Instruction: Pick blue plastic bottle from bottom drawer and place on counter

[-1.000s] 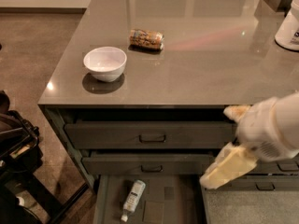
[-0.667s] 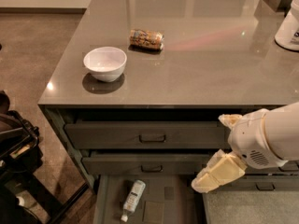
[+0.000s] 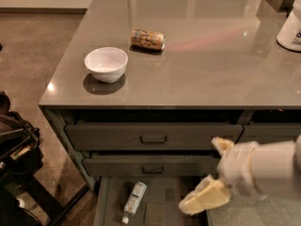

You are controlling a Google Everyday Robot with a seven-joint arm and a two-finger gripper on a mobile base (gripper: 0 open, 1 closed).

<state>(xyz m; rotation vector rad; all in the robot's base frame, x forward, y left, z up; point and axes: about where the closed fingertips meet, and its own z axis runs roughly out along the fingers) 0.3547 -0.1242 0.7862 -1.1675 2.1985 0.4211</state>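
Bottle (image 3: pixel 134 200) in bottom drawer (image 3: pixel 164 192), gripper (image 3: pixel 201 177) seemingly alongside

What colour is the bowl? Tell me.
White bowl, camera view. Gripper, open, at the drawer's right side.

The counter (image 3: pixel 211 74) bears bowl (image 3: pixel 106 63), can (image 3: pixel 147 39), jug (image 3: pixel 291 25); bottom drawer (image 3: pixel 162 206) holds blue plastic bottle (image 3: pixel 134 199), end effector (image 3: pixel 201 175) over its right side.

Hand (image 3: pixel 198 175) over bottom drawer (image 3: pixel 164 194), arm (image 3: pixel 277 166) edge-cropped.
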